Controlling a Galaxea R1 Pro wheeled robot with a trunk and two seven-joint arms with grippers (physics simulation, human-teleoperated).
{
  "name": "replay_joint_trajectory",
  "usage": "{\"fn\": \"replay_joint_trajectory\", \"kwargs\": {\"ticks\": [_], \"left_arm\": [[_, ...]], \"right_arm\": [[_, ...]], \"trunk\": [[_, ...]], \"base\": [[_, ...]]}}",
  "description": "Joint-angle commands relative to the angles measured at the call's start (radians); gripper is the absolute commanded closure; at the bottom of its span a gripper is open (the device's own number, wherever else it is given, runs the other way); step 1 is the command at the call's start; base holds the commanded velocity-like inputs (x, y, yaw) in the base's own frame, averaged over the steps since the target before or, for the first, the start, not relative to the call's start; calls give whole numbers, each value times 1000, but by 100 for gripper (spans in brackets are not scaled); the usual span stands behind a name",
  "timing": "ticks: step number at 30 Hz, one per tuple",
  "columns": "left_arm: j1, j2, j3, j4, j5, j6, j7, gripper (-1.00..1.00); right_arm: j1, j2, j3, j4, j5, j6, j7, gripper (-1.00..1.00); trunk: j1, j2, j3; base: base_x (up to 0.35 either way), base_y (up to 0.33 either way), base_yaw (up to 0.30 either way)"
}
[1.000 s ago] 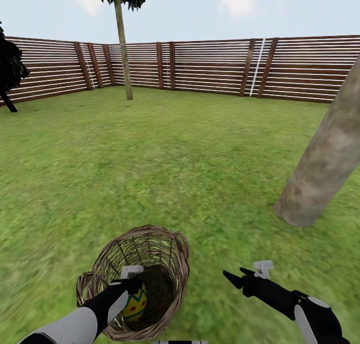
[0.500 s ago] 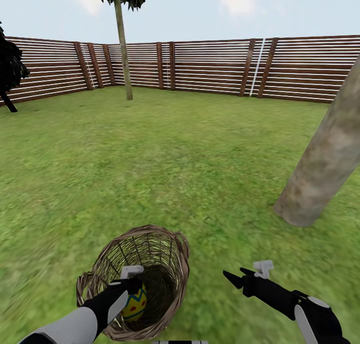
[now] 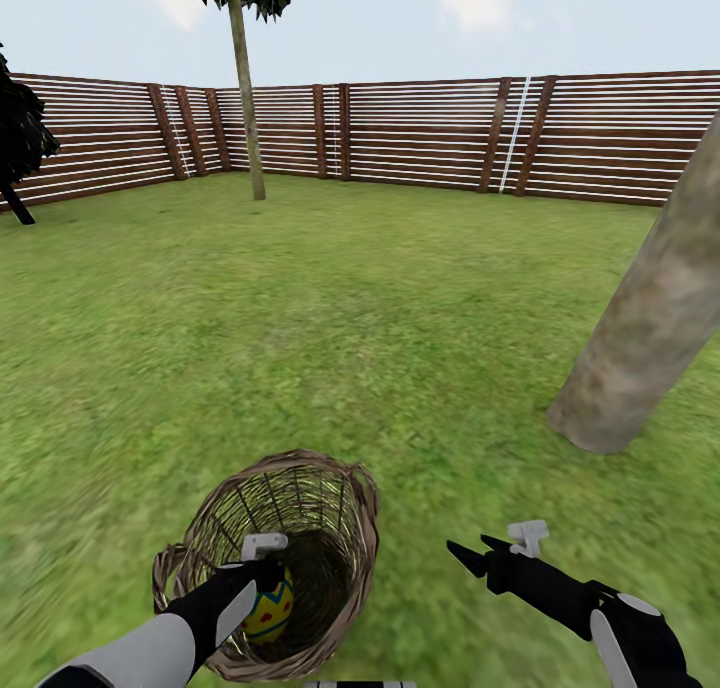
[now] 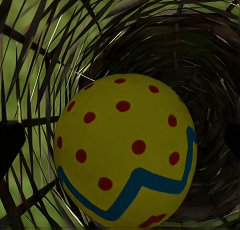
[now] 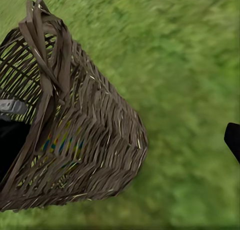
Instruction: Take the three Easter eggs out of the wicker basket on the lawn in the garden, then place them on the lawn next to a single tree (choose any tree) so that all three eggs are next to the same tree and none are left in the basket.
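- My left gripper (image 3: 268, 573) reaches down inside the wicker basket (image 3: 340, 488); fingers spread wide, one dark tip at each side in the left wrist view.
- One Easter egg (image 4: 125, 150) sits right between those tips, yellow with red dots and a blue zigzag; contact unclear, not clamped.
- Other eggs: can't tell; colour patches show through the weave in the right wrist view.
- My right gripper (image 3: 468, 551) hovers open over the lawn (image 3: 330, 318), just beside the basket, holding nothing.
- Thick pale tree (image 3: 650, 318) stands ahead of my right gripper, off to its right, well apart from the basket.
- Fence (image 3: 430, 133) far beyond.
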Motion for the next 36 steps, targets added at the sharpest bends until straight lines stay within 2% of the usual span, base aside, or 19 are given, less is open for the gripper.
{"fn": "replay_joint_trajectory", "kwargs": {"ticks": [1, 15, 26, 36], "left_arm": [[0, 0, -8, -2, 8, 7, 7, -100], [-5, -6, -11, -3, 8, 48, 14, -100], [-37, -9, -11, -5, 7, 87, 11, -100], [-46, -9, -11, -24, 7, 153, 12, -100]], "right_arm": [[0, 0, -1, 0, -6, 7, 1, -100], [0, 0, -2, 0, -6, 7, 1, -100], [0, 0, -1, 0, -6, 8, 1, -100], [0, 0, -1, 0, -5, 8, 1, -100]], "trunk": [[0, 0, -1], [0, 0, -1], [0, 0, -1], [0, 0, -1]], "base": [[0, 0, 0], [0, 0, 0], [0, 0, 0], [0, 0, 0]]}}
